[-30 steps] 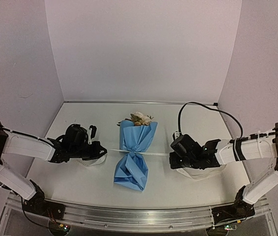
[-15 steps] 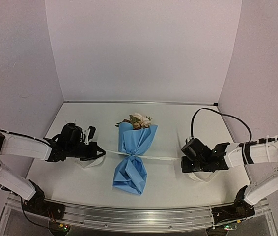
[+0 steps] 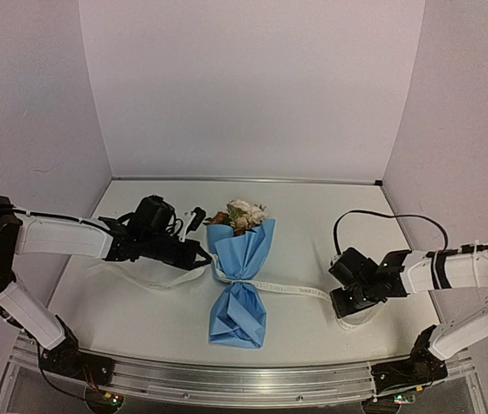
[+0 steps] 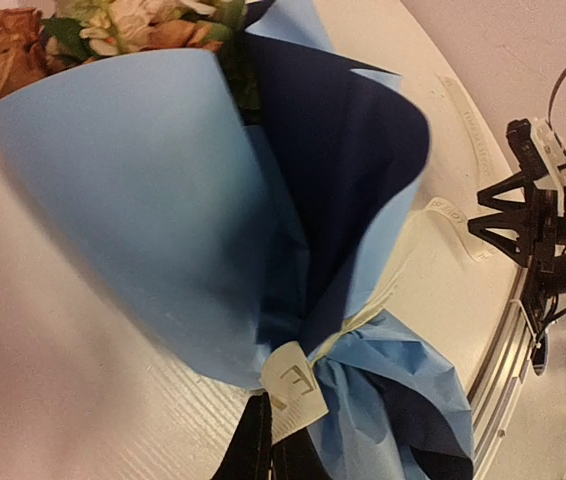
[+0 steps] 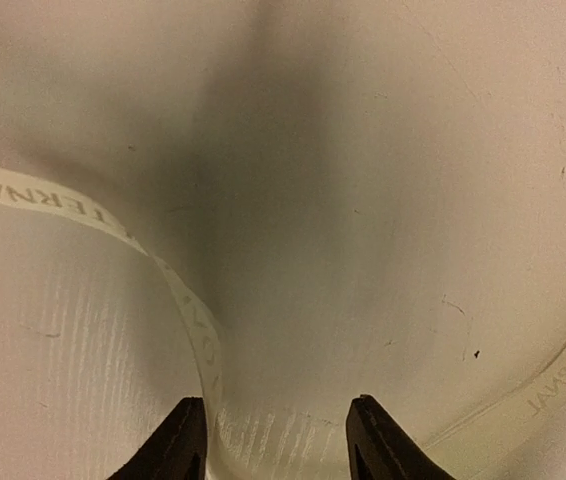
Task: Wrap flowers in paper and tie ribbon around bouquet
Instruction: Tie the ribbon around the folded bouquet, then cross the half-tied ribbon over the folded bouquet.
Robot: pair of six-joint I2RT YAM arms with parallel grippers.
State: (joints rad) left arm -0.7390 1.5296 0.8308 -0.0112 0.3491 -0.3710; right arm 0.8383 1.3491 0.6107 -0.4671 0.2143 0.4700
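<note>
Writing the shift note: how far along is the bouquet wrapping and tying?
Done: the light-blue paper cone encloses the cream and rust flowers, pinched at the waist. In hand: the cream printed ribbon circles that waist; the left gripper is shut on it beside the waist, the right gripper stands open over slack ribbon. Left: no bow shows; a knot cannot be confirmed.

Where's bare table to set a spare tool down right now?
Far right of the table, between the bouquet and the right wall. Also the near-left strip between the left gripper and the front rail. Crowded: the middle band, where the ribbon runs to the right gripper.
</note>
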